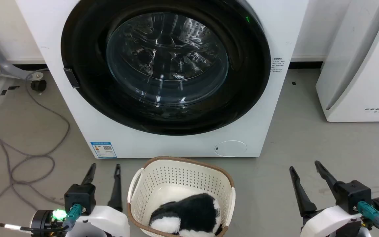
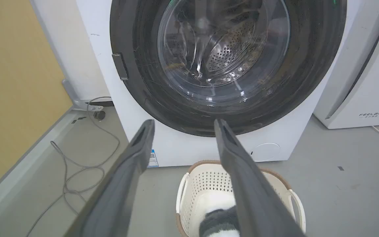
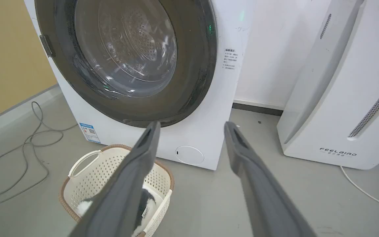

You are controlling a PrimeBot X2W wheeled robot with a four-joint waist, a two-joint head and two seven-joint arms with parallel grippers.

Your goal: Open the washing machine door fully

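Washing machine door [image 1: 165, 65] is sitting shut, flush in the front of the white washing machine [image 1: 77, 108] just behind the cream laundry basket [image 1: 189, 159], while left gripper [image 1: 105, 165] and right gripper [image 1: 304, 165] are hovering either side of the basket, fingers spread, gripping nothing.

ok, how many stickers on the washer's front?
2. A blue sticker at the washer's lower left corner; a small text sticker right of the door. The washer's top is out of frame, so more may be hidden.
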